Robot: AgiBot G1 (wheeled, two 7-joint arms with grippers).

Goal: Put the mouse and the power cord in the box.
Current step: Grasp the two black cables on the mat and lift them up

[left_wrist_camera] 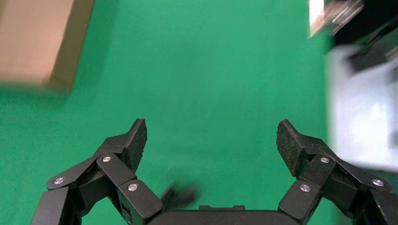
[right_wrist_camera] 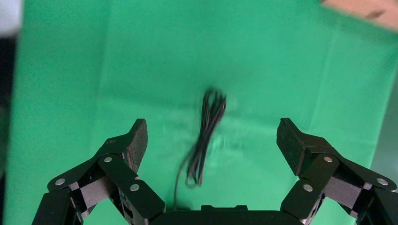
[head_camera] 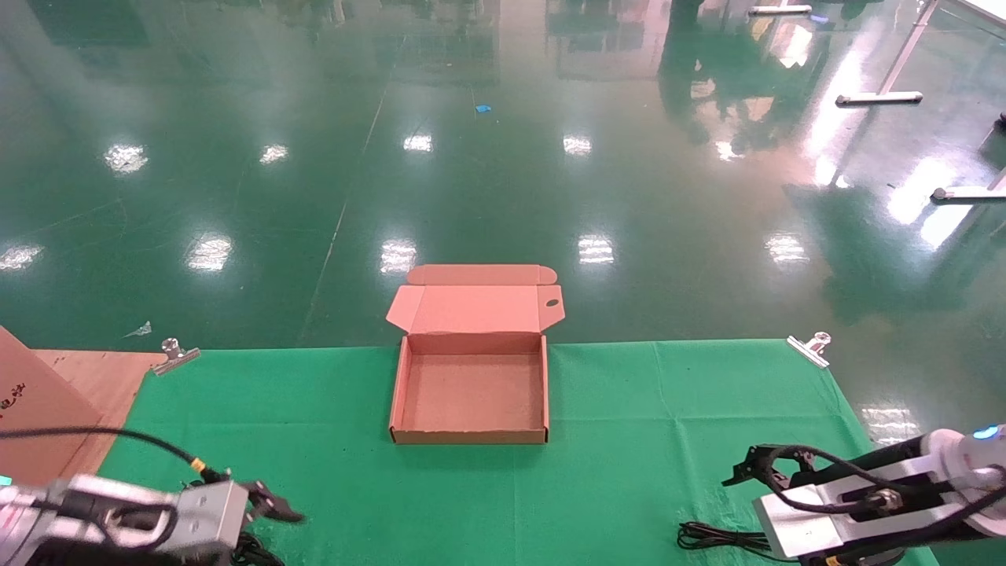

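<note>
A: Your left pincer (head_camera: 271, 503) is down at the near left corner of the table (head_camera: 644, 440), fingers spread wide with nothing between them. In the left wrist view it's the same story: both pads (left_wrist_camera: 136, 140) splayed over bare green cloth, plus a small dark blurry thing just under the palm that I can't identify.

B: And your right pincer (head_camera: 747, 464)?

A: Near right corner, hanging above the cloth, also gaping and holding nothing. Right below it in the right wrist view you've got a thin black cable (right_wrist_camera: 206, 136) lying in a loose bundle on the cloth, roughly centred between the two fingers but not touching either. From the head view you can see that same cable (head_camera: 719, 538) poking out from under the right arm at the near edge.

B: Is that the mouse cable or the power cord?

A: Can't tell from these views, honestly. It looks thin, but there's no mouse body or plug showing anywhere.

B: Where's the box?

A: The box (head_camera: 469, 435) sits mid-table toward the far edge, lid hinged back and hanging past the table's far side, side flaps out, the little oval hole visible on the right flap. Nothing inside it. It's well apart from both pincers.

B: Anything else around?

A: A bigger cardboard carton (head_camera: 31, 409) at the left edge, and a metal clip (head_camera: 174, 355) at each far corner holding the cloth, the right one (head_camera: 811, 348) matching it.
</note>
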